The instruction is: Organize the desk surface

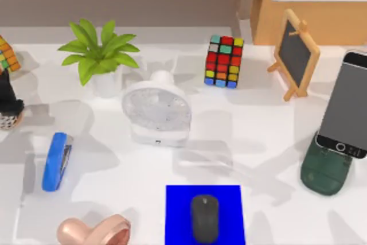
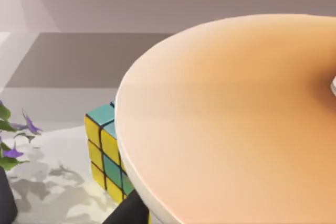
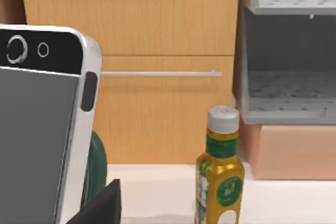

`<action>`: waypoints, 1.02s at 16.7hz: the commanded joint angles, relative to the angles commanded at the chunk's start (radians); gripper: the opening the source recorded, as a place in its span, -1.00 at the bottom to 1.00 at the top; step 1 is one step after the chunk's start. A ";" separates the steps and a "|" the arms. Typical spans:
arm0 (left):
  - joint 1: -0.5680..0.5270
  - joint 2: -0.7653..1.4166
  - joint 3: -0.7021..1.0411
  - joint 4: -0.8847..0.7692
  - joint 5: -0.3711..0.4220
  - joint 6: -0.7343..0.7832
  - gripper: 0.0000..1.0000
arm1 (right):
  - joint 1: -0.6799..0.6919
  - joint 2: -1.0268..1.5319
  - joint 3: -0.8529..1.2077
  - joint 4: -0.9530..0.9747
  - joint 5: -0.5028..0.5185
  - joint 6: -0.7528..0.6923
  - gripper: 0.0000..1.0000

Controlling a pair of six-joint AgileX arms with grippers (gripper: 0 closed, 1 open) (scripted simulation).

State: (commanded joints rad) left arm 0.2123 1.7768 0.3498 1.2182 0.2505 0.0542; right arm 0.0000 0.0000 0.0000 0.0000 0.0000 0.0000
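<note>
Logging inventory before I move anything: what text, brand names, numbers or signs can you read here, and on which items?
No text can be read in these views.
Bottle: the green label carries a round emblem, but its print is too blurred to read.
Phone: blank grey screen, no lettering.
Small chalkboard: blank.
Cube: plain coloured squares.

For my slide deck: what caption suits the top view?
White desk surface crowded with a white round fan, multicoloured puzzle cube, green potted plant and dark grey mouse on a blue square mat.
</note>
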 joint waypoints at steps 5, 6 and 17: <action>0.000 -0.058 0.007 -0.066 -0.001 0.000 -1.00 | 0.000 0.000 0.000 0.000 0.000 0.000 1.00; 0.000 -0.059 0.007 -0.066 -0.001 0.000 -1.00 | 0.000 0.000 0.000 0.000 0.000 0.000 1.00; -0.134 -0.122 0.276 -0.126 -0.151 -0.003 -1.00 | 0.000 0.000 0.000 0.000 0.000 0.000 1.00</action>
State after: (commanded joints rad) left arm 0.0783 1.6544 0.6256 1.0924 0.0993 0.0514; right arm 0.0000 0.0000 0.0000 0.0000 0.0000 0.0000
